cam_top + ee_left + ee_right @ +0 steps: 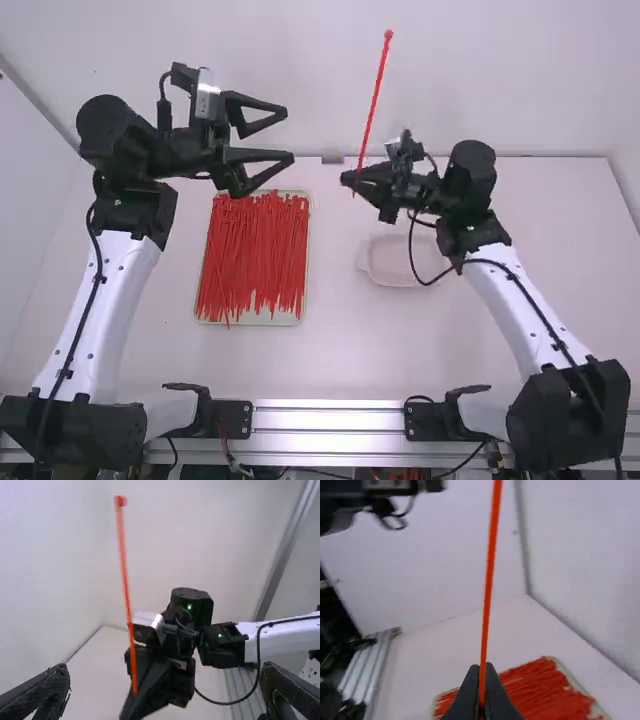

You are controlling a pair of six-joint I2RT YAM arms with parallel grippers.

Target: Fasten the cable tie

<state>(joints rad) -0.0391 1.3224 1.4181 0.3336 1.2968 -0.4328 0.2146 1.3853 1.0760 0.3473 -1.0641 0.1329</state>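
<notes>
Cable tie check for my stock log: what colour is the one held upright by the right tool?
The cable tie is red, clearest in the high view.

A shallow clear dish (pixel 388 266) lies on the white table (pixel 330 340), an aluminium rail (pixel 330 415) along its near edge.

White table (pixel 340 300): beige tray (pixel 270 320) left of centre, heaped with red cable ties (pixel 252 255). Clear shallow dish (pixel 395 262) right of tray, apart from it. Small grey item (pixel 331 155) at far edge.
</notes>
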